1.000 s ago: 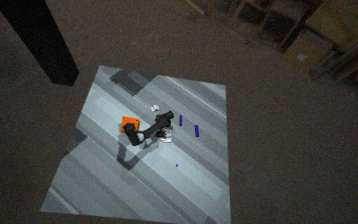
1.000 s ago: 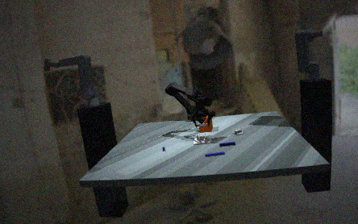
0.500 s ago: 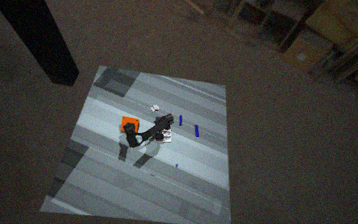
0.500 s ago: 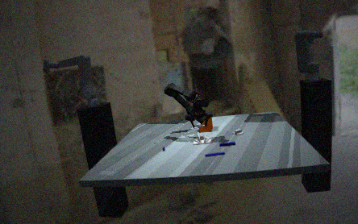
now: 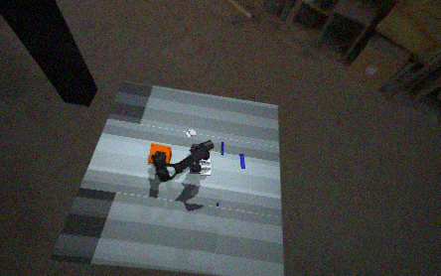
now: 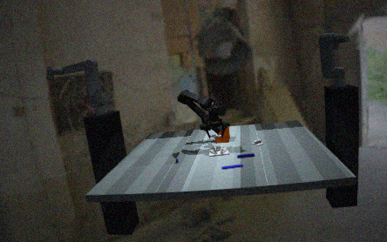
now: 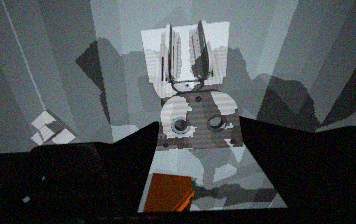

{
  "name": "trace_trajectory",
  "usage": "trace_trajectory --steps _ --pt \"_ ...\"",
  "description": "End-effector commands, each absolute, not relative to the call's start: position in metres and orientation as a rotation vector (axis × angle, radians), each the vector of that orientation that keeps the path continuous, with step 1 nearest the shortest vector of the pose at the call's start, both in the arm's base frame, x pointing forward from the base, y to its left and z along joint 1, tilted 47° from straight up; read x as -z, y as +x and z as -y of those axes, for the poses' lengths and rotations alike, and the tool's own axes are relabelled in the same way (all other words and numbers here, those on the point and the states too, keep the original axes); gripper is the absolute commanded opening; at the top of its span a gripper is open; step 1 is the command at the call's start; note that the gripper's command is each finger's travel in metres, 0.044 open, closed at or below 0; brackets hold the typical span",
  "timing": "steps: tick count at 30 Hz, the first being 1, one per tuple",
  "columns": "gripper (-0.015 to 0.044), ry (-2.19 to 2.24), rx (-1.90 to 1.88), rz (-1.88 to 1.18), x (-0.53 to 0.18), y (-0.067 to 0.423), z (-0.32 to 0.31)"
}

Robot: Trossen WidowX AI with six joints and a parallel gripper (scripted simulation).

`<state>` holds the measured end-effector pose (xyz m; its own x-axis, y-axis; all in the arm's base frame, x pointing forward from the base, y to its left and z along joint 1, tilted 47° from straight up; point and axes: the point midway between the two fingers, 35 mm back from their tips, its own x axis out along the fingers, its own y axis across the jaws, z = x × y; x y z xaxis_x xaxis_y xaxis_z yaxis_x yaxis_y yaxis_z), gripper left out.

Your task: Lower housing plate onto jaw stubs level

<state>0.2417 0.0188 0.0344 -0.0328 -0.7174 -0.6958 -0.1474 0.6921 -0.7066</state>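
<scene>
The grey housing plate [image 7: 199,107], rounded at its far corners and with two large round holes, is held between the two dark fingers of my gripper [image 7: 195,122]. In the wrist view it is just nearer than the white base [image 7: 149,40] [image 5: 207,173] [image 6: 219,153] and overlaps its near edge. Two upright jaws, a left jaw [image 7: 175,52] and a right jaw [image 7: 201,55], stand side by side on the base. The pins and stubs are too unclear to make out. I cannot tell the height of the plate above the jaws.
An orange block [image 5: 157,148] [image 6: 223,136] [image 7: 167,192] is by the arm's foot. A small white part [image 5: 191,133] [image 6: 257,142] [image 7: 52,131] lies to one side. Two blue bars [image 5: 242,161] [image 6: 232,166] and a tiny blue piece [image 5: 218,204] [image 6: 177,161] lie on the striped table.
</scene>
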Motion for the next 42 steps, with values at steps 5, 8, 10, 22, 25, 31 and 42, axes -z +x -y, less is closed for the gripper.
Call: trace_trajectory --steps 5,8,10,22,25,31,42 --pt "0.0351 -0.739 0.529 -1.564 -0.033 0.241 -0.02" --pt "0.0351 -0.739 0.529 -1.564 -0.033 0.241 -0.02" --pt "0.0351 -0.739 0.529 -1.564 -0.033 0.241 -0.02" --pt "0.0351 -0.733 0.536 -1.561 -0.033 0.241 -0.02" --pt "0.0351 -0.733 0.535 -1.561 -0.032 0.241 -0.021" --pt "0.0351 -0.733 0.535 -1.561 -0.032 0.241 -0.021" --pt "0.0351 -0.732 0.534 -1.561 -0.023 0.242 -0.013"
